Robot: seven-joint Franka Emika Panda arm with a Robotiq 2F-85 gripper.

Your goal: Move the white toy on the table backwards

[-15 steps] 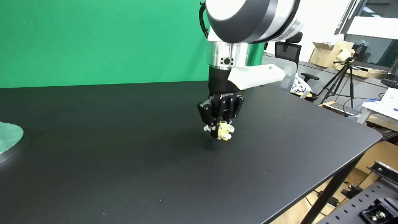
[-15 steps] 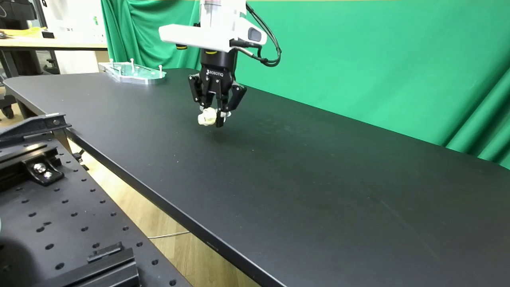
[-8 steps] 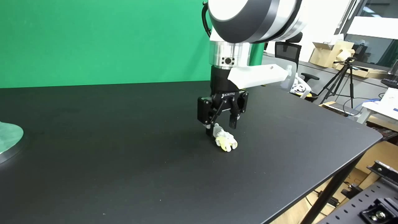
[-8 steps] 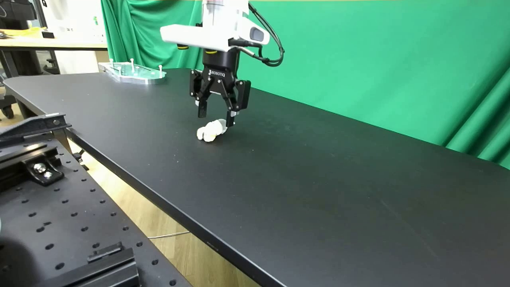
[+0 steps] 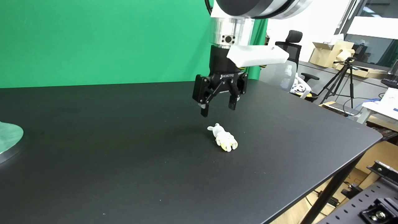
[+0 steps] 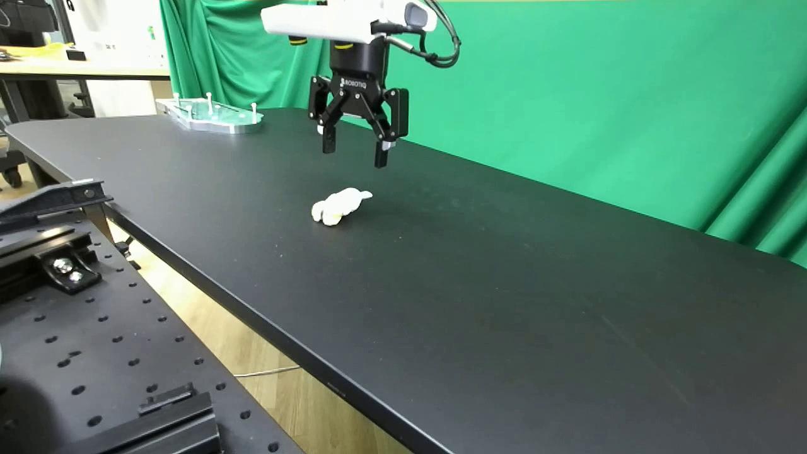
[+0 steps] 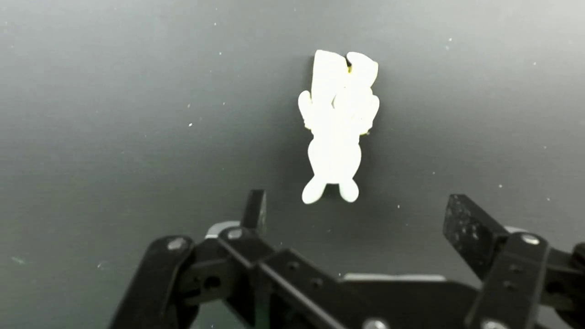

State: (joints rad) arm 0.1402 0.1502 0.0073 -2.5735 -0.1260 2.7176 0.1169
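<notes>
The white toy point(image 5: 224, 138), cream-coloured and lumpy with two ear-like ends, lies flat on the black table point(image 5: 124, 171). In an exterior view the toy point(image 6: 340, 205) rests with its ears pointing toward the green backdrop. Above it hangs my gripper point(image 5: 218, 110), jaws wide apart and nothing between them. A visible gap separates the fingertips point(image 6: 381, 161) from the toy. From the wrist, the whole toy point(image 7: 336, 151) shows, its ears nearest the jaws and between the lines of the two fingers.
A pale green disc point(image 5: 9, 137) stands at the table's side in an exterior view. A clear plate with pegs point(image 6: 214, 118) sits on the far end. A perforated metal board point(image 6: 126, 340) runs beside the table's edge. A green backdrop point(image 6: 567, 113) closes off the back.
A second ago the gripper was shut on the toy just above the table. It has opened, the toy has come down onto the tabletop, and the arm has risen away from it.
</notes>
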